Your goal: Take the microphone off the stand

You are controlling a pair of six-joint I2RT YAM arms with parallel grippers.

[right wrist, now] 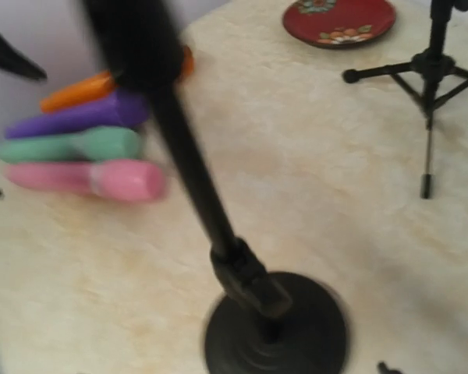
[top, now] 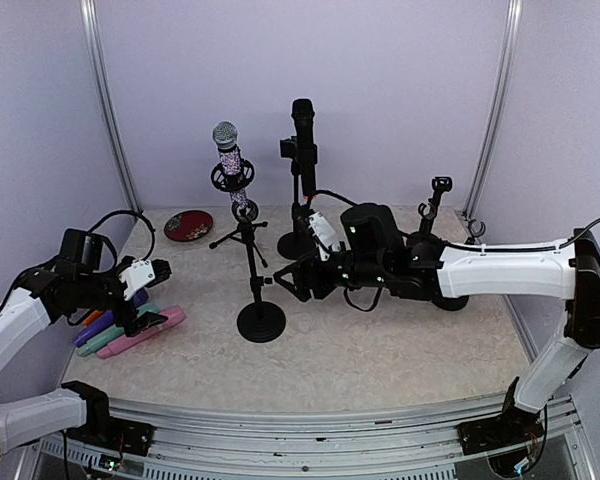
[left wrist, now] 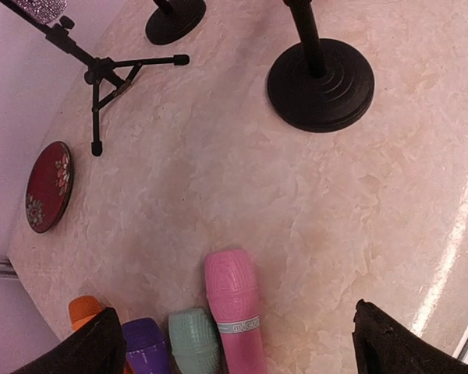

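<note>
Four microphones (top: 120, 333): surface's (top: 380, 350) left edge
Your left claw (left wrist: 242, 340): apart, above them
Your right claw (top: 285, 282): apart, near stand (top: 260, 321)

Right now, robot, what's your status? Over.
Left gripper open over pink microphone. Right gripper open beside round-base stand. Black microphone and sparkly microphone in their stands. Nothing seen in the way. Over.
</note>
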